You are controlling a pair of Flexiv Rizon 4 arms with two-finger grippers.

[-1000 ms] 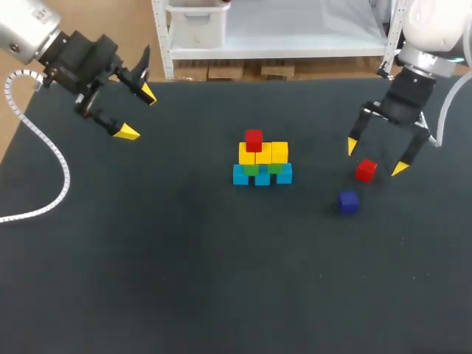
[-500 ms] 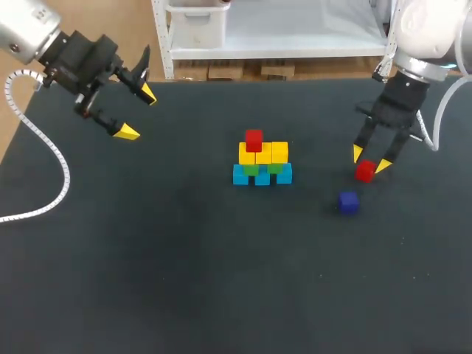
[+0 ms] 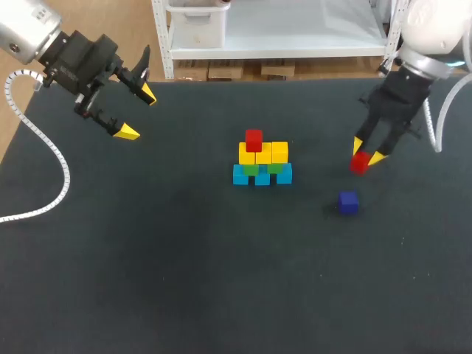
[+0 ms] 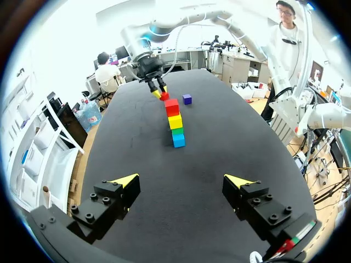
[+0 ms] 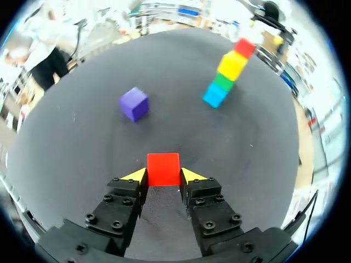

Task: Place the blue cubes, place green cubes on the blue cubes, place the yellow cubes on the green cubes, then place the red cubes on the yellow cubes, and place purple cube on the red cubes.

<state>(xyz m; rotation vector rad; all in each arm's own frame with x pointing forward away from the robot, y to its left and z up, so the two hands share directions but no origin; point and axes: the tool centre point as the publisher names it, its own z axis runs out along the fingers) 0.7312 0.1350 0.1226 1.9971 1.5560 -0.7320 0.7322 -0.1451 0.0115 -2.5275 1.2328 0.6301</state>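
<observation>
While the left jaws hang wide apart and empty, the right jaws pinch a plain, sharp-edged red cube. It is near the purple cube, apart from the multicoloured cube stack.

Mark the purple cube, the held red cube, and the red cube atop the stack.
purple cube (image 3: 348, 201): head view, its top face.
held red cube (image 5: 163, 169): right wrist view, middle of the visible face.
stacked red cube (image 3: 254, 139): head view, its front face.
</observation>
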